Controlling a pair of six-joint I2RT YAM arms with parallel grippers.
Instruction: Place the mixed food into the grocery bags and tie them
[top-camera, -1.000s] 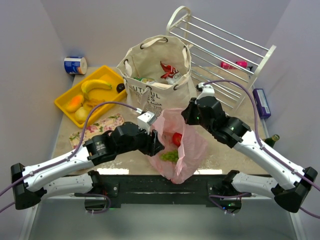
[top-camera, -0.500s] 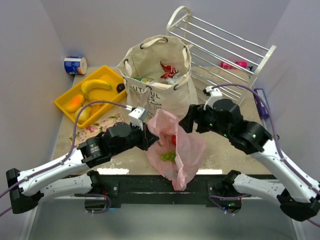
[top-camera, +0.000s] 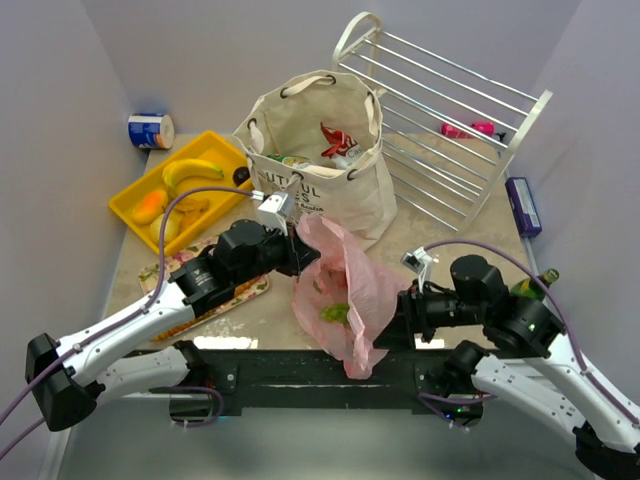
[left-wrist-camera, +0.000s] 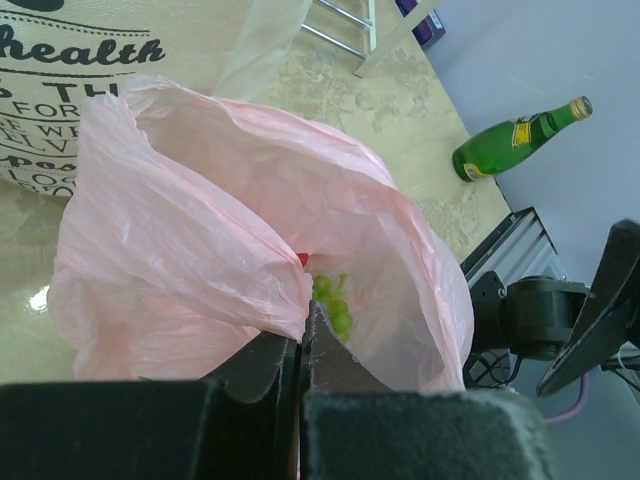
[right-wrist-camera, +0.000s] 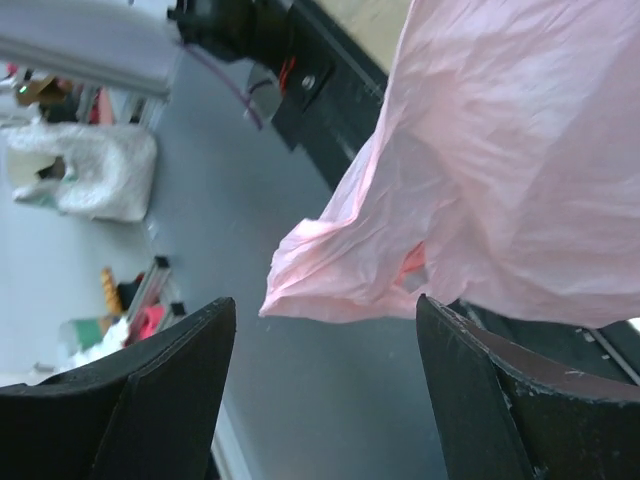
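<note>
Pink plastic bag (top-camera: 352, 285) lies at the middle of the tabletop's (top-camera: 455, 250) near edge, its lower end hanging over that edge. The left gripper (top-camera: 298, 250) has its jaws pressed together on a fold of the bag's rim, which the left wrist view shows pinched between them (left-wrist-camera: 305, 322). Green grapes (left-wrist-camera: 333, 305) lie inside, with a sliver of something red beside them.

A second ago the right gripper (top-camera: 398, 322) was up at the bag's far-right rim, near the canvas tote (top-camera: 315, 185), and it alone held the rim, with a red fruit plainly showing. It has since swung down to the near edge, low beside the bag's right flank. Its jaws stand apart, and the right wrist view shows a drooping corner of pink film ahead of them (right-wrist-camera: 325, 305), not yet gripped as far as I can tell. The left arm has meanwhile carried its fold up toward the tote, so the pink plastic bag now hangs stretched from one hold and its mouth has partly fallen shut.

I read this as loading being over for this bag and tying about to start: the right gripper needs a second piece of film to knot against the left's. The tote already holds a red packet (top-camera: 338, 138) but is untied.
</note>
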